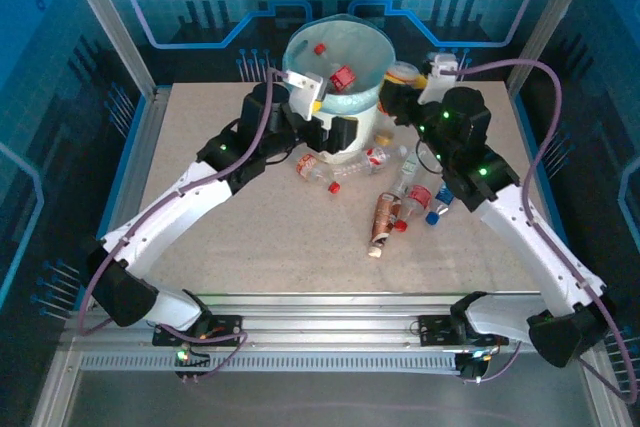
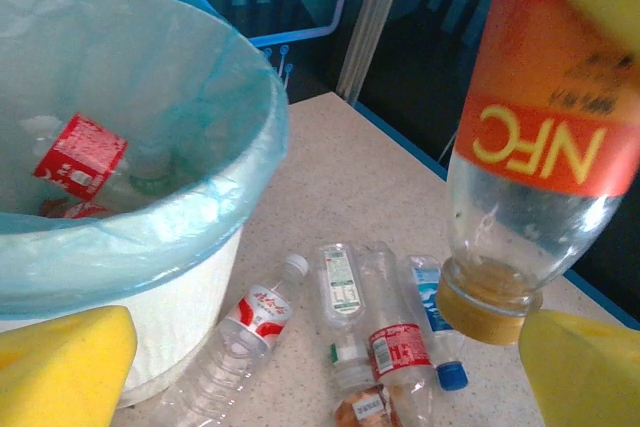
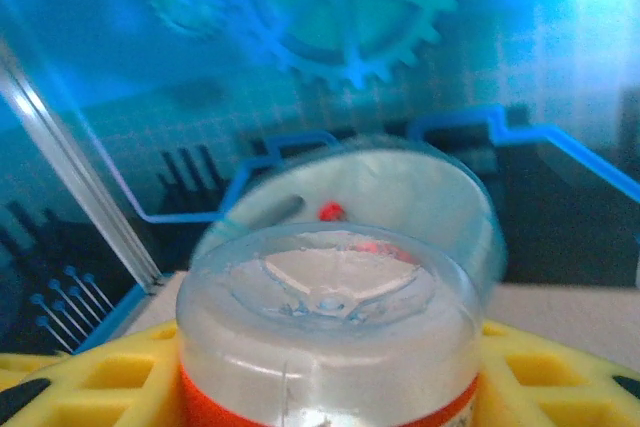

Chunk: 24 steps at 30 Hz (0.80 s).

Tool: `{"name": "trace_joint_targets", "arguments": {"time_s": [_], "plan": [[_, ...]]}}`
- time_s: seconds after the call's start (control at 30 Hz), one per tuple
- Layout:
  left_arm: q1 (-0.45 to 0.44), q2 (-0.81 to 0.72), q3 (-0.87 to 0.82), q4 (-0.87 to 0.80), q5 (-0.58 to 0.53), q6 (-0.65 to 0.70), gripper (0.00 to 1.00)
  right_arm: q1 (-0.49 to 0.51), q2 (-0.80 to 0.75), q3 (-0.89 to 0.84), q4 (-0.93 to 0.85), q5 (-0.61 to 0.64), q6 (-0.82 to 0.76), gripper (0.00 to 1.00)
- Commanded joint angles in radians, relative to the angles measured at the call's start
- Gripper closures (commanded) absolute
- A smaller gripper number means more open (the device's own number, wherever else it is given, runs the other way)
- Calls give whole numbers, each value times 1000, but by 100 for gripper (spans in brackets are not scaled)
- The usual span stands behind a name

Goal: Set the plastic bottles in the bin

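Here an orange-labelled bottle (image 2: 530, 137) hangs cap downward beside the bin (image 2: 200, 287), clamped in the right gripper (image 3: 325, 377). Other bottles (image 1: 385, 215) lie on the table (image 1: 250, 237). The left gripper (image 1: 322, 107) gapes wide at the bin's front rim.

Glossy clr plastic bottle (image 2: 535, 217), matt tbl (image 2: 400, 177)

- bin (image 2: 190, 292): round white wastebasket with a light-blue bag liner, upright at the far middle of the table. I see red-label bottles (image 2: 80, 155) lying inside.
- NFC bottle (image 2: 535, 147): clear, orange label, amber cap pointing down. It's clamped in the right gripper (image 3: 325, 387), off the table, just right of the bin.
- loose bottles: lying flat by the bin base, including a white-cap bottle (image 2: 255, 317), a blue-cap bottle (image 2: 432, 302) and a brown bottle (image 1: 383, 219).
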Motion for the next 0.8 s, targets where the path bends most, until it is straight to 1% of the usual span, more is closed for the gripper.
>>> {"name": "trace_joint_targets", "arguments": {"time_s": [0.0,0.17,0.3,0.53,0.63,0.77], "plan": [[38,-41,24,15,7,-31,1,35,65,115,192,-17,-129,54],[106,-83,-6,55,-19,-73,1,41,252,294,290,-45,-206,54],[147,-123,-51,92,-25,-93,1,40,440,467,286,-15,-290,53],[183,-148,-82,56,-14,-104,1,23,748,775,138,48,-392,51],[190,-170,-115,65,-18,-110,1,20,837,863,51,78,-412,50],[193,-181,-149,75,-12,-122,1,13,899,925,-35,81,-383,47]]}}
